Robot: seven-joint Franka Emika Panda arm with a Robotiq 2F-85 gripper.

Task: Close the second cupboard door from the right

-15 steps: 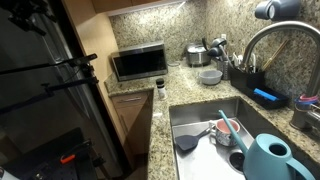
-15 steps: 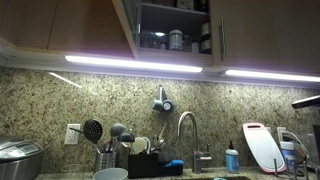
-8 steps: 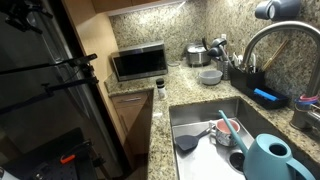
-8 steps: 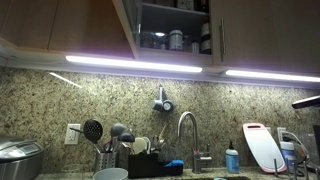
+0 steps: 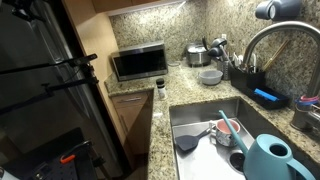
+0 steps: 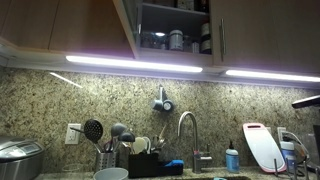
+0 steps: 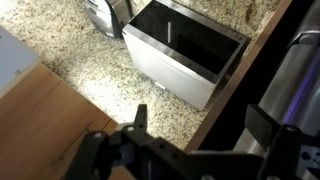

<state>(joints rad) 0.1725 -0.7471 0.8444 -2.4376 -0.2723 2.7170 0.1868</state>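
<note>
Down at the bottom edge of the wrist view the gripper point(image 7: 200, 120) hangs with its two dark fingers point(image 7: 140, 118) spread wide and nothing between them. Only this view shows it clearly. Beneath it lies the speckled granite counter point(image 7: 70, 45), with the steel microwave point(image 7: 185, 55) seen from above and a rounded metal pot point(image 7: 105, 15) just past its corner. A wooden panel point(image 7: 45, 115) fills the lower left; what it belongs to I cannot tell.

The cupboard door point(image 6: 124, 25) shows only in an exterior view. It stands swung out toward the camera, nearly edge-on, above the glowing strip light point(image 6: 130, 64). Behind it the open cupboard point(image 6: 175, 20) holds cans and jars on a shelf, and a closed door point(image 6: 250, 30) with a long handle sits just beside the opening. Below, against the granite wall, stand a utensil crock point(image 6: 105, 158), the faucet point(image 6: 185, 125) and a cutting board point(image 6: 262, 145).

An exterior view from higher up gives counter level instead — the microwave point(image 5: 138, 62) in the corner, the sink point(image 5: 195, 115) with dishes in it, a blue watering can point(image 5: 270, 158) at the near edge, and a tall dark fridge point(image 5: 40, 80) filling the frame's left side.
</note>
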